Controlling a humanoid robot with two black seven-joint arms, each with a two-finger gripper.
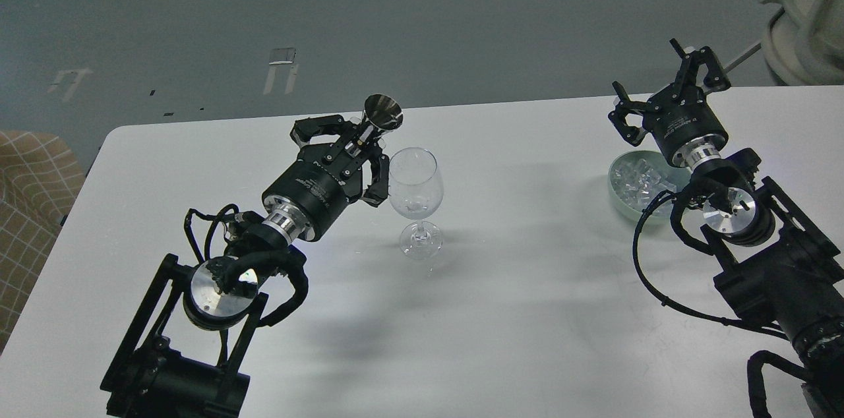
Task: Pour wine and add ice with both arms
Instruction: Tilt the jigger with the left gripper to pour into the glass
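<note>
Head view: left claw (356,141) holds metal cup (383,112) beside wine glass (415,190) rim.

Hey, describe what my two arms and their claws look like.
Both arms are black and jointed, with round silver joint caps and looped black cables. The left claw and right claw are black linkage fingers on cylindrical bodies with small white lettering and silver collars.

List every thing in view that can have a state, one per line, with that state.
Left gripper: shut on the metal cup.
Metal cup: held tilted, mouth toward the camera, just left of the glass rim.
Wine glass: upright on the table, looks nearly empty.
Ice: cubes in the bowl.
Bowl: upright, partly hidden by the right arm.
Right gripper: open, empty, raised beyond the bowl.
</note>
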